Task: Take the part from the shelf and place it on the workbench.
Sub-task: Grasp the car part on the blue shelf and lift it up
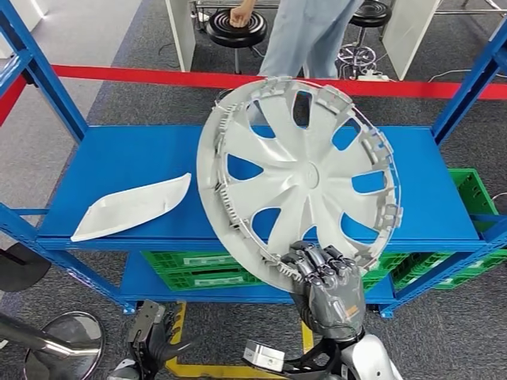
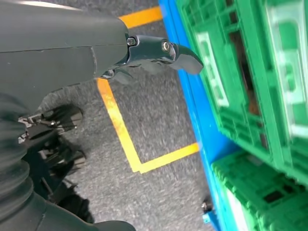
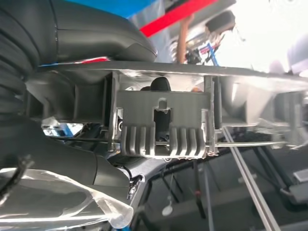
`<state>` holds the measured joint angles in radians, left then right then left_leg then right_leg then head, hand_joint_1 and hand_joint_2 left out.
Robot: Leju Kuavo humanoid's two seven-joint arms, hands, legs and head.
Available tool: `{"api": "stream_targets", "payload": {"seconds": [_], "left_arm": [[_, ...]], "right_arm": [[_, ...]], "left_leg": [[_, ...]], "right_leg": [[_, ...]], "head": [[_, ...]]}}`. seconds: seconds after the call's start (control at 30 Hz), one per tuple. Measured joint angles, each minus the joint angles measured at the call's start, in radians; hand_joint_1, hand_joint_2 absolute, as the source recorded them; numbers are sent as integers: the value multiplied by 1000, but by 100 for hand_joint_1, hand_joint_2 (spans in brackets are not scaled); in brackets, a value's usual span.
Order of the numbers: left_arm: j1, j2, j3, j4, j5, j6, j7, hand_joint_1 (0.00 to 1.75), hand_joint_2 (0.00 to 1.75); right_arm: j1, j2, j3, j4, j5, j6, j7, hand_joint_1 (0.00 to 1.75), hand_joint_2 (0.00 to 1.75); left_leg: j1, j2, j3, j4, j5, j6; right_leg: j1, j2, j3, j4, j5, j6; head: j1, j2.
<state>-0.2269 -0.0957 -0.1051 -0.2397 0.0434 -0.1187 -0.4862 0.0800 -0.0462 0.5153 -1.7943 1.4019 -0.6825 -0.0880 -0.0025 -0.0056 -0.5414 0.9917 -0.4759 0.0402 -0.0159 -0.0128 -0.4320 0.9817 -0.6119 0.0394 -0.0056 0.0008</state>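
Note:
A large silver wheel cover (image 1: 299,178) with several spokes is tilted up above the blue shelf board (image 1: 108,162), its inner ribbed side facing me. My right hand (image 1: 327,289) grips its near lower rim; the right wrist view shows the rim and a clip (image 3: 163,127) clamped between thumb and fingers (image 3: 91,33). My left hand (image 1: 152,332) hangs low in front of the shelf's lower level, holding nothing, fingers (image 2: 163,50) stretched out above the floor.
A flat white curved part (image 1: 131,207) lies on the shelf's left side. Green crates (image 1: 197,269) sit on the lower shelf and another (image 1: 475,194) at right. Blue uprights (image 1: 36,67) frame the shelf. A person (image 1: 310,36) stands behind a red barrier (image 1: 150,77), by stools.

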Motion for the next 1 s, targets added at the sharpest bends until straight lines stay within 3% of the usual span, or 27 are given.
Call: {"api": "stream_targets", "payload": {"seconds": [0.03,0.1,0.13,0.17,0.2,0.27,0.3,0.37,0.47,0.53,0.6,0.67,0.7,0.77,0.83,0.9,0.97,1.0], "left_arm": [[0,-1,4,-1,0,3,1,0,175],[1,-2,11,-1,-1,11,8,0,175],[2,-2,13,-1,-2,17,15,0,175],[3,-3,15,-1,-3,24,22,0,175],[3,-3,17,-1,-4,32,30,0,175],[3,-4,20,-1,-7,43,38,0,175],[3,-4,21,-2,-8,47,39,0,175],[4,-3,24,-2,-12,50,43,0,175],[7,-3,28,-2,-16,49,49,0,175],[6,-3,32,-2,-16,46,56,0,175],[4,-4,35,-2,-16,41,71,0,175],[5,-5,37,-2,-19,39,88,0,175],[5,-6,37,-2,-21,39,94,0,175],[4,-7,37,-3,-24,39,103,0,175],[1,-4,39,-3,-25,40,110,0,175],[-2,-2,41,-3,-26,42,113,0,175],[-3,-4,41,-3,-32,45,121,0,175],[-3,-4,41,-3,-38,49,129,0,175]], "right_arm": [[6,-1,0,0,-12,0,-8,175,175],[18,-4,0,2,-41,0,-22,175,175],[23,-6,1,4,-58,0,-29,175,175],[27,-8,1,6,-74,0,-35,175,175],[31,-9,2,7,-88,0,-39,175,175],[37,-10,2,9,-103,0,-46,175,175],[40,-10,2,9,-106,0,-50,175,175],[48,-10,2,7,-103,0,-59,175,175],[66,-10,1,1,-90,0,-66,175,175],[78,-10,0,-9,-84,0,-70,175,175],[93,-10,-2,-25,-77,0,-78,175,175],[110,-10,-2,-43,-71,0,-87,175,175],[118,-10,-3,-53,-67,0,-90,175,175],[136,-10,-5,-76,-61,0,-90,175,175],[152,-10,-7,-97,-55,-1,-87,175,175],[161,-10,-9,-111,-52,-2,-85,175,175],[174,-10,-11,-124,-44,-2,-75,175,175],[183,-11,-13,-132,-37,-2,-63,175,175]], "left_leg": [[3,1,3,-9,4,3],[4,2,3,-10,5,5],[4,2,3,-10,5,4],[5,1,4,-8,3,2],[8,-2,5,-6,1,-2],[15,-8,7,6,-9,-17],[15,-11,3,17,-15,-26],[13,-15,-14,37,-19,-40],[12,-13,-30,50,-22,-52],[13,-7,-50,102,-69,-60],[14,-1,-93,227,-145,-65],[12,-1,-120,322,-183,-61],[10,0,-111,318,-174,-55],[1,0,-43,204,-116,-30],[-11,2,22,80,-73,-2],[-21,2,33,43,-62,9],[-22,3,28,24,-42,10],[-18,4,25,10,-29,9]], "right_leg": [[0,4,-27,47,-23,0],[-1,10,-114,194,-72,4],[-3,11,-156,257,-82,6],[-4,11,-186,287,-71,9],[-7,11,-196,276,-38,11],[-13,12,-172,165,55,18],[-15,14,-154,113,87,22],[-14,21,-142,73,96,15],[-14,21,-153,77,94,-7],[-15,15,-159,77,99,-21],[-10,9,-165,77,104,-32],[-2,5,-171,77,109,-39],[3,4,-174,77,112,-43],[11,4,-178,76,119,-50],[14,3,-183,75,128,-49],[9,2,-190,72,140,-38],[7,1,-197,68,148,-26],[9,3,-205,73,136,-21]], "head": [[2,0],[5,0],[5,0],[5,0],[5,0],[5,0],[9,0],[11,0],[6,0],[2,0],[-3,0],[-4,0],[-4,0],[-4,0],[-1,0],[0,0],[-1,0],[0,0]]}}
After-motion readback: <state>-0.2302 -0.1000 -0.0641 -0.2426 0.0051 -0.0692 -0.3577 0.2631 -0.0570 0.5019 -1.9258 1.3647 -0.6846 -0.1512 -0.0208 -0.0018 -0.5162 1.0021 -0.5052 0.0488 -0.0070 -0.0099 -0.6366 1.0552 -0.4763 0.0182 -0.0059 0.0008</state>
